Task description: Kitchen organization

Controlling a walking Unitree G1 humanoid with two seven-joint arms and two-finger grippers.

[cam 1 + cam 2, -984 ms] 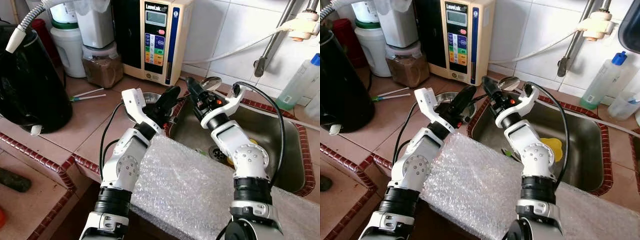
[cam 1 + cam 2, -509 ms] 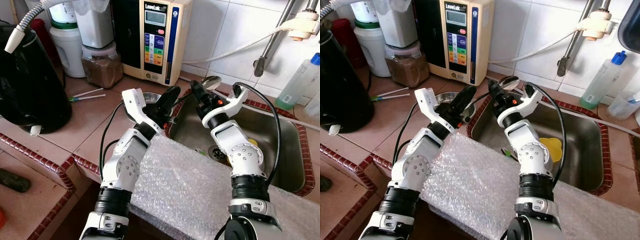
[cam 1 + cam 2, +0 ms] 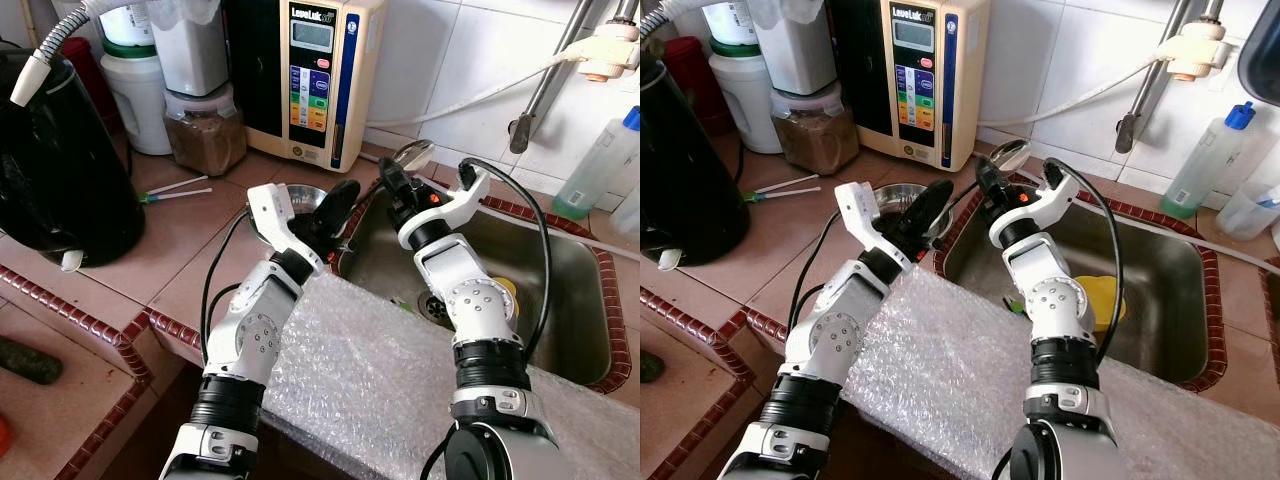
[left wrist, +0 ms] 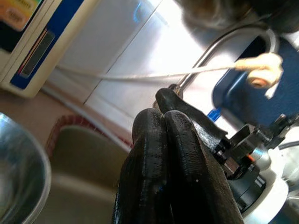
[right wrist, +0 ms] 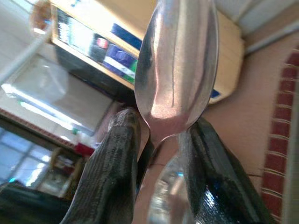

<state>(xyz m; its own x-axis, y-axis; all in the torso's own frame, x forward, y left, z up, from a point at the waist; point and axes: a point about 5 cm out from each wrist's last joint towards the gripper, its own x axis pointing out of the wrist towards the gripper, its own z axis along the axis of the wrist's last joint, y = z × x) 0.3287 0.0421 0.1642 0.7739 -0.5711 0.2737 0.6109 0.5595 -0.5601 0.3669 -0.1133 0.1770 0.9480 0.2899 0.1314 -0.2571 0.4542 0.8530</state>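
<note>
My right gripper [image 3: 392, 188] is shut on the handle of a metal spoon [image 3: 413, 154], held over the sink's far left corner with the spoon's bowl pointing up. In the right wrist view the spoon [image 5: 177, 60] rises from between the two black fingers [image 5: 112, 163]. My left gripper [image 3: 341, 194] is shut with nothing in it, its fingers [image 4: 163, 154] pressed together, just above the rim of a small steel bowl [image 3: 300, 196] on the tiled counter. The two grippers are close together, side by side.
A steel sink [image 3: 560, 290] with a yellow sponge [image 3: 1102, 295] lies to the right. Bubble wrap [image 3: 400, 380] covers the near counter edge. A water ionizer [image 3: 315, 75], a jar of brown powder [image 3: 205, 130], a black kettle [image 3: 60, 170] and two straws [image 3: 175, 190] stand at left.
The right gripper has carried the spoon slightly left and farther away. The left gripper has dipped a little toward the steel bowl.
</note>
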